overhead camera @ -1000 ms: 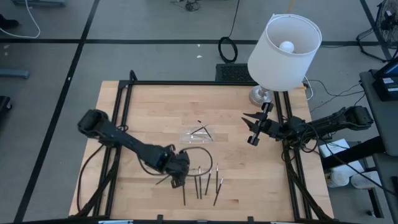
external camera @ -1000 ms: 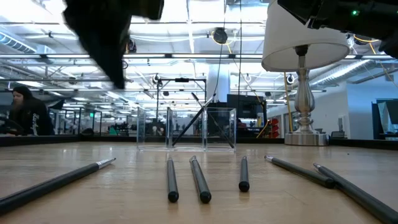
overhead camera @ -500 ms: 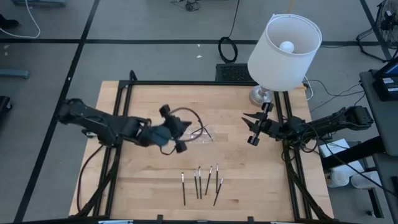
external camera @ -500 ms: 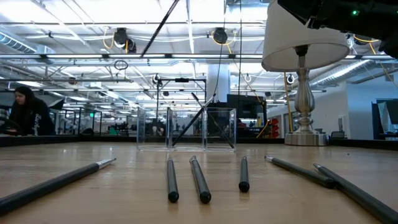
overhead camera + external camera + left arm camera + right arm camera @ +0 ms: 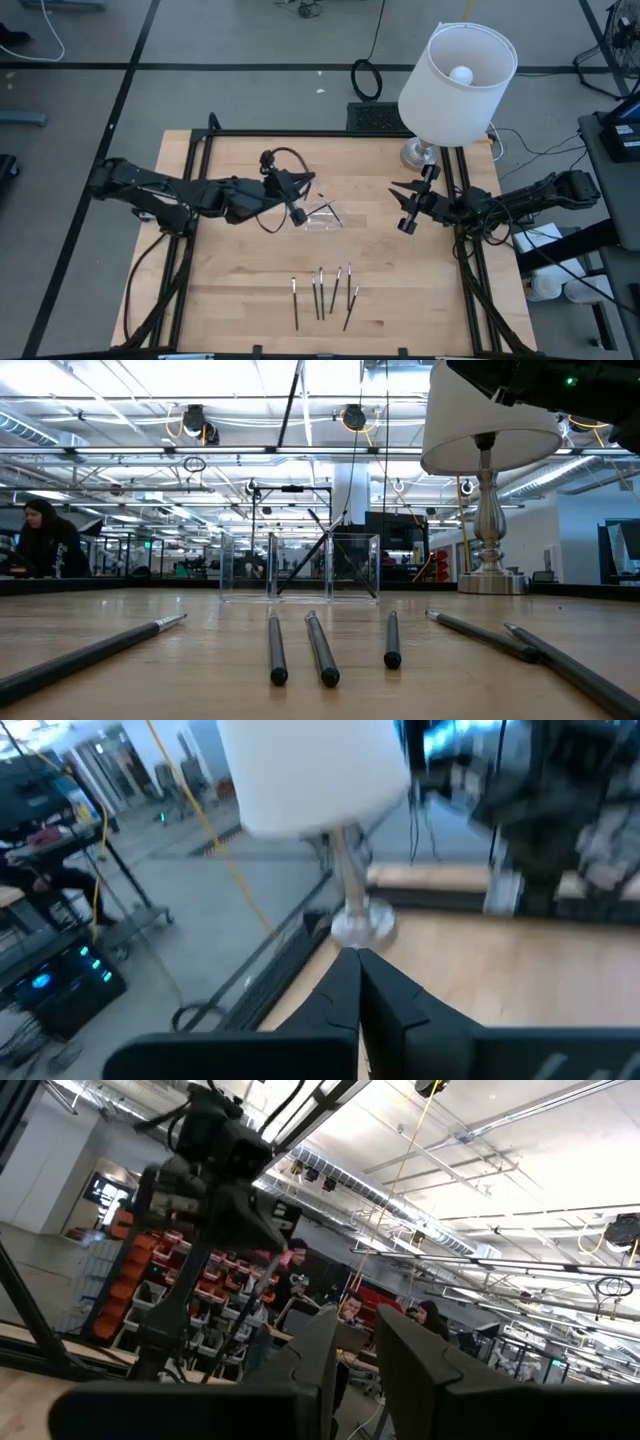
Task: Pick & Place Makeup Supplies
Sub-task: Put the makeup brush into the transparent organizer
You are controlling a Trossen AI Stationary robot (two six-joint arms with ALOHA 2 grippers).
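Several thin dark makeup sticks (image 5: 322, 295) lie side by side on the wooden table near its near edge; the low view shows them close up (image 5: 320, 648). A small clear tray (image 5: 320, 216) at mid-table holds a few sticks leaning crosswise (image 5: 305, 555). My left gripper (image 5: 298, 200) hovers above the tray's left side, shut on one stick (image 5: 290, 405), which shows in the low view as a thin slanted line. My right gripper (image 5: 403, 212) waits open near the table's right side, touching nothing. My left gripper holds one thin dark stick, lifted clear of the table. The stick (image 5: 290, 405) hangs slanted below the fingers, high above the tray. In the left wrist view the shut fingers (image 5: 345, 985) hide the place of contact, so which part they have cannot be told.
A lamp with a white shade (image 5: 458, 70) stands on its silver base (image 5: 419, 152) at the table's far right corner. A black frame (image 5: 196, 180) runs along the table's edges. People sit in the room beyond the table (image 5: 40, 540).
My left gripper, shut on one stick at the near row, rose with it and swung toward the far edge and right, ending above the tray. That stick left the table; the others stayed in place. My right arm kept still.
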